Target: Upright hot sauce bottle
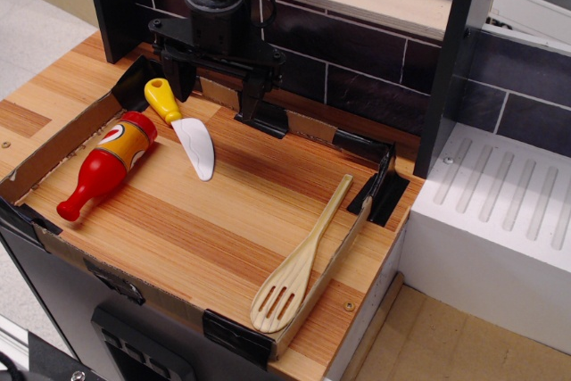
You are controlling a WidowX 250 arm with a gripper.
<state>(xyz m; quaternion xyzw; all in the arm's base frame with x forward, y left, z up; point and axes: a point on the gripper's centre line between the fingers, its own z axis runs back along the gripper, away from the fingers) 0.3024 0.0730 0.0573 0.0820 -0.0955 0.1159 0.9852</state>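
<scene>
At the back of the wooden board, the gripper (pixel 217 86) hangs with its two dark fingers (pixel 181 78) spread apart and pointing down, and nothing sits between them. It stands above the yellow handle end of the toy knife (pixel 183 127), which lies just in front of it with its white blade aimed toward the middle of the board.

Further out to the left, the hot sauce bottle (pixel 105 164) lies on its side near the cardboard rim (pixel 53 144), cap toward the near-left corner and base toward the knife handle, close to it; whether the two touch is hard to tell. The bottle is well apart from the gripper, so by my reading the task is not yet begun in any visible way: reaching, grasping, tipping it onto its base and letting go are all left.

A slotted wooden spoon (pixel 299 265) leans along the right rim, away from the work.

The arm above the wrist is cut off by the top edge, the upper gripper is seen against the dark wall behind, and the bottle's base is not plainly shown.
</scene>
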